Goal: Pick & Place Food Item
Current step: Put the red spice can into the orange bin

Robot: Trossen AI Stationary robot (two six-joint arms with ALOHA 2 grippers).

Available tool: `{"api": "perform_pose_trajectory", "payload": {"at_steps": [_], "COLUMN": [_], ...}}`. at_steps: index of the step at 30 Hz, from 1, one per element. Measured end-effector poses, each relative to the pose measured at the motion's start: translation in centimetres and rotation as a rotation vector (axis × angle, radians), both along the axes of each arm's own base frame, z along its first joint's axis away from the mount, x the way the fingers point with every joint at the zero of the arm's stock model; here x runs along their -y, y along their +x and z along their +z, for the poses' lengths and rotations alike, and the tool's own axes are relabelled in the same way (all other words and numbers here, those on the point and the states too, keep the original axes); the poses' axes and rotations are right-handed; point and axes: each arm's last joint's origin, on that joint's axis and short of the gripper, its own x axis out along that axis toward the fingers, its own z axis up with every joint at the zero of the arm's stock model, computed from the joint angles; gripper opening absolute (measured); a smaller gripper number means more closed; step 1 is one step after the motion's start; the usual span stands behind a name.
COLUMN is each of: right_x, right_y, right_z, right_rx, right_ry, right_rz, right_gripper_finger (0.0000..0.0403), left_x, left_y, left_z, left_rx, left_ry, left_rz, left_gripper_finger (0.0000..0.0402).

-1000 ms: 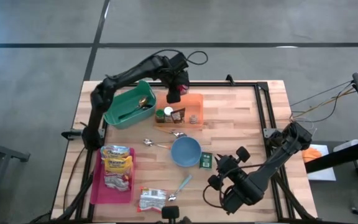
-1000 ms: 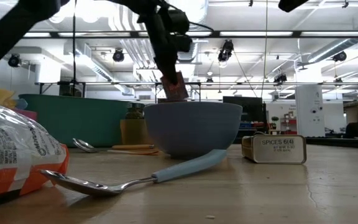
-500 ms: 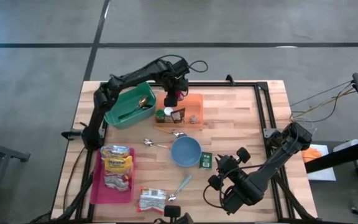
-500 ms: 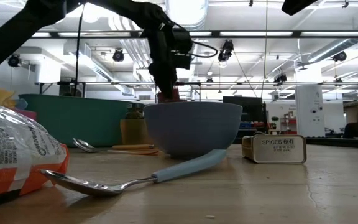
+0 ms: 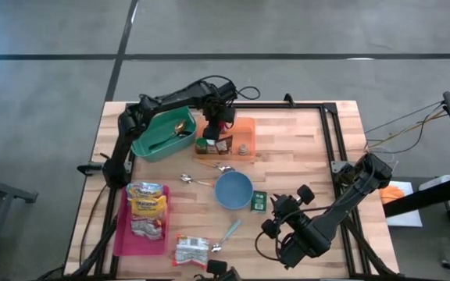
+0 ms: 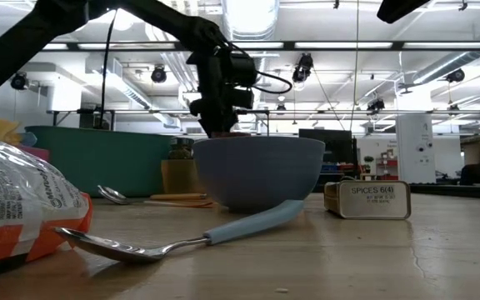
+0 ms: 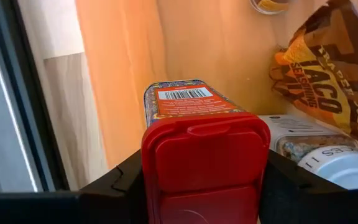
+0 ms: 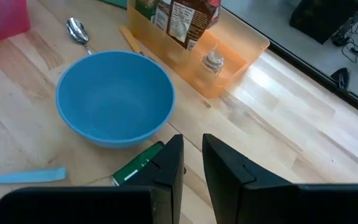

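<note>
High view: left arm stretches from the table's left edge over the green bin (image 5: 158, 136), wrist bent down into the orange tray (image 5: 244, 129).
Left gripper (image 5: 216, 122): fingers clamped on the red-capped spice bottle (image 7: 201, 158), holding it inside the tray beside the taco seasoning packet (image 7: 328, 93).
Right gripper (image 8: 191, 165): narrow gap, nothing held; arm folded low near the table's front right, pointing at the blue bowl (image 8: 114, 96).
</note>
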Motion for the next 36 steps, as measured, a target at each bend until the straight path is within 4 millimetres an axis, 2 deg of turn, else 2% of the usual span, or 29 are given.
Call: {"api": "perform_pose_trajectory", "payload": {"at_steps": [7,18,26,36], "right_x": [-0.1,-0.2,-0.2,-0.3], "right_y": [0.0,0.1,0.2,0.3], "right_z": [-0.1,-0.1,-0.2,-0.2], "right_rx": [0.006,0.017,0.025,0.025], "right_ry": [0.006,0.016,0.024,0.025], "right_rz": [0.0,0.001,0.005,0.007], "right_gripper_finger": [0.0056,0.0056,0.0056,0.0056], "left_x": [-0.3,-0.4,0.0,-0.1], "left_y": [0.1,0.0,-0.4,-0.6], "left_z": [-0.3,-0.4,-1.9,-2.1], "left_rx": [0.028,0.073,0.044,0.037], "left_ry": [0.003,-0.098,-0.139,-0.144], "left_rz": [0.0,-0.011,-0.06,-0.058], "left_gripper_finger": [0.0198,0.0198,0.0198,0.0198]}}
